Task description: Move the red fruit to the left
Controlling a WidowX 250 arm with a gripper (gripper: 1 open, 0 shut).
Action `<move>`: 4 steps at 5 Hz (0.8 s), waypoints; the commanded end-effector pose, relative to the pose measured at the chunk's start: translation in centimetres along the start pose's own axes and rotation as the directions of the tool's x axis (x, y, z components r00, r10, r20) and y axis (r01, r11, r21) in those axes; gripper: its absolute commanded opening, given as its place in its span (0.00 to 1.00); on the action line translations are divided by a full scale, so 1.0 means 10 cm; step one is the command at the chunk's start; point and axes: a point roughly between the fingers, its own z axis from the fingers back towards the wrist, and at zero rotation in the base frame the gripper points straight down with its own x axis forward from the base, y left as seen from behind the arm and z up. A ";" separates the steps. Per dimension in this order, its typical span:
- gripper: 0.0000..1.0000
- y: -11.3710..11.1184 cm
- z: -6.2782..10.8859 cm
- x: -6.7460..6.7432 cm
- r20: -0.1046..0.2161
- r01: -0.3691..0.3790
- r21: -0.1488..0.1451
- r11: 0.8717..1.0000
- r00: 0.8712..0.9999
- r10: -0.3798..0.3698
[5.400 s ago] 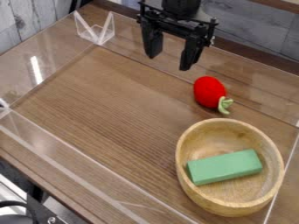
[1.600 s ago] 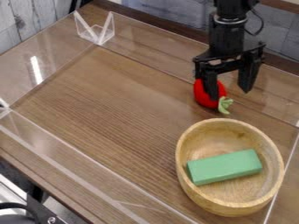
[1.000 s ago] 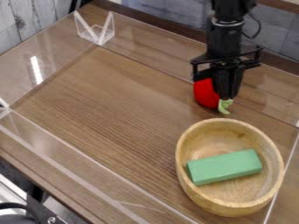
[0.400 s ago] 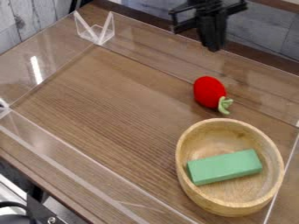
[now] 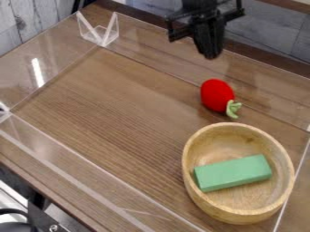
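Nearest, low on the right of the table: one wooden bowl, same spot as before, with one green block lying inside. Just beyond the rim, one red fruit, leafy stem towards the bowl, no shift left compared with the earlier frames, still right of centre on the table. Farther back now, one claw, up and away from the fruit after hovering nearer to it earlier, and swung leftward since the last frame. Spread or pressed together? Too dark and small to tell, but apart from the fruit. Over at the far left, one clear stand, unmoved. Count so far: one of each.
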 end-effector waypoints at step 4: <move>1.00 0.04 0.25 -0.10 0.062 0.001 -0.049 0.999 0.998 0.002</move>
